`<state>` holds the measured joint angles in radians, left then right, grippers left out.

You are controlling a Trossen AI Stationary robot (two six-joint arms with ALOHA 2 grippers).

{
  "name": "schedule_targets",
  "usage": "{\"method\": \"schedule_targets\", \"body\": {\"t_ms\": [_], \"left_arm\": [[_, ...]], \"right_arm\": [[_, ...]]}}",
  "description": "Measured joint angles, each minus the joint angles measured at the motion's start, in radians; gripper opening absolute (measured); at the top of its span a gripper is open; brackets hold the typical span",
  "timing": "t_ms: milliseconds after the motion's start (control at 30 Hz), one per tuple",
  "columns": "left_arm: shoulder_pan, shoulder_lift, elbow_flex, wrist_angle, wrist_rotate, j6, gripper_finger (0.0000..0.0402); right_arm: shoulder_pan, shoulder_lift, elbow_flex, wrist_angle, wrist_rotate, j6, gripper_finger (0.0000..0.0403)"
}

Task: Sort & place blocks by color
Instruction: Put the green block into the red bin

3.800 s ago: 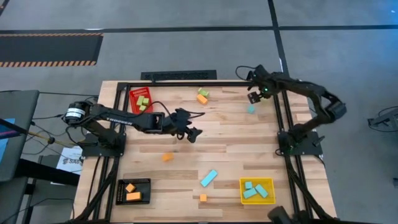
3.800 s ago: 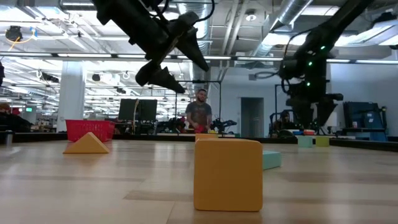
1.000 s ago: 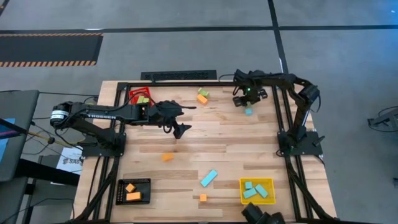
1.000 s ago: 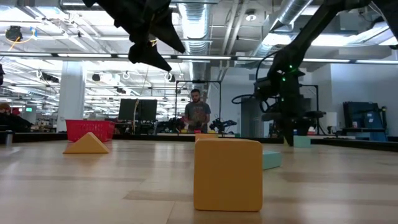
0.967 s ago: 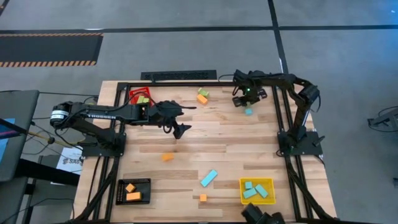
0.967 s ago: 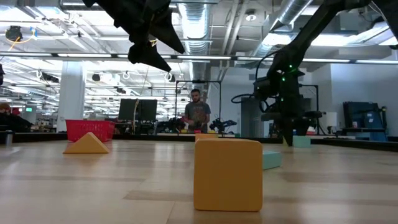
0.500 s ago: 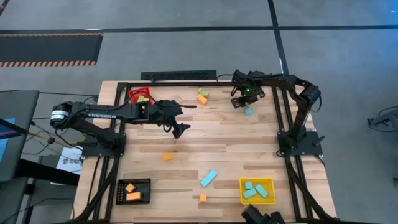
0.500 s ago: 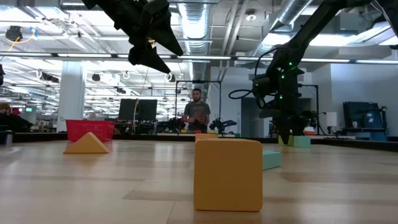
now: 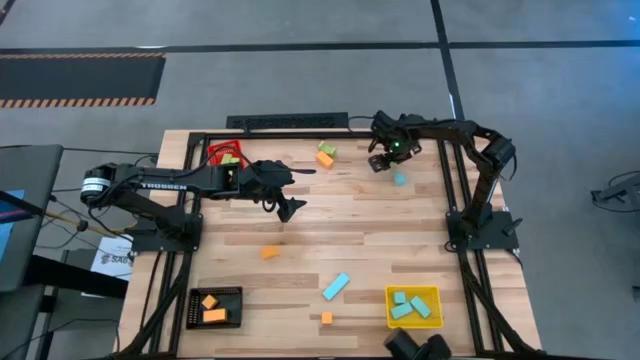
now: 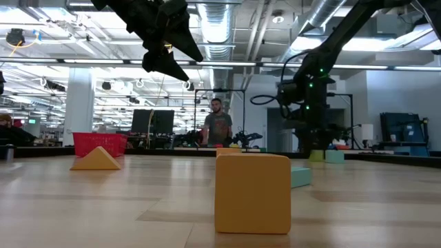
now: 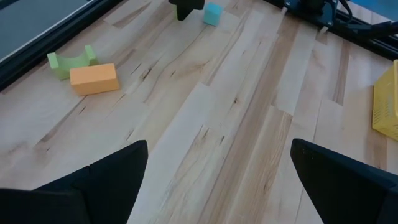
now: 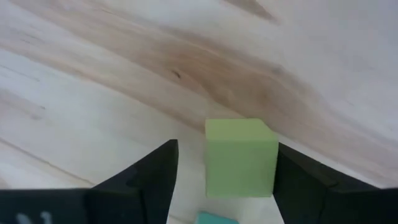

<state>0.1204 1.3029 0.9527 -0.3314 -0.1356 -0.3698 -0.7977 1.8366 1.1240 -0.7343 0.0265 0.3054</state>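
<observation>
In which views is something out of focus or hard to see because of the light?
Low view: the orange cube nearest the lens is soft, and the bright ceiling lights leave both arms as dark silhouettes. Right wrist view: the right gripper's fingers are blurred, while the green cube between them is fairly sharp. High view: even light, no glare.

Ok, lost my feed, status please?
Right gripper open, straddling green cube at table's far edge. Cyan cube close beside. Left gripper open, mid-table, empty.

wood table [image 9: 400, 230] | blocks [image 9: 336, 285] scattered | red bin [image 9: 222, 155], black bin [image 9: 216, 306], yellow bin [image 9: 413, 305]
</observation>
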Motion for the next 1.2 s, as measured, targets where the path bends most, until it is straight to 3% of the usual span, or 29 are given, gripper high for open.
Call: {"method": "schedule_targets", "body": {"t_ms": [133, 333, 467, 667, 833, 967, 1067, 1200], "left_arm": [[0.0, 0.0, 0.0, 0.0, 0.0, -0.007, 0.0383], [0.0, 0.0, 0.0, 0.0, -0.001, -0.014, 0.0383], [-0.004, -0.026, -0.001, -0.002, -0.024, -0.017, 0.0383], [-0.03, -0.142, -0.03, 0.047, -0.121, 0.025, 0.0383], [-0.062, -0.154, -0.07, 0.107, -0.111, 0.111, 0.0383], [-0.087, -0.103, -0.07, 0.138, -0.11, 0.282, 0.0383], [-0.104, -0.073, -0.07, 0.211, -0.131, 0.414, 0.0383], [-0.129, -0.055, -0.068, 0.323, -0.27, 0.425, 0.0383]], "right_arm": [[0.014, 0.0, 0.001, 0.001, 0.002, 0.005, 0.0221], [0.028, -0.002, 0.002, 0.012, 0.007, -0.007, 0.0124], [0.06, -0.03, 0.0, 0.007, -0.029, -0.023, 0.0122], [0.156, -0.187, 0.0, 0.084, -0.205, 0.009, 0.0122], [0.254, -0.314, 0.001, 0.373, -0.478, 0.134, 0.0122], [0.337, -0.333, 0.001, 0.687, -0.651, 0.314, 0.0122], [0.395, -0.305, 0.002, 0.881, -0.709, 0.46, 0.0122], [0.457, -0.248, 0.0, 1.036, -0.719, 0.609, 0.0122]]}}
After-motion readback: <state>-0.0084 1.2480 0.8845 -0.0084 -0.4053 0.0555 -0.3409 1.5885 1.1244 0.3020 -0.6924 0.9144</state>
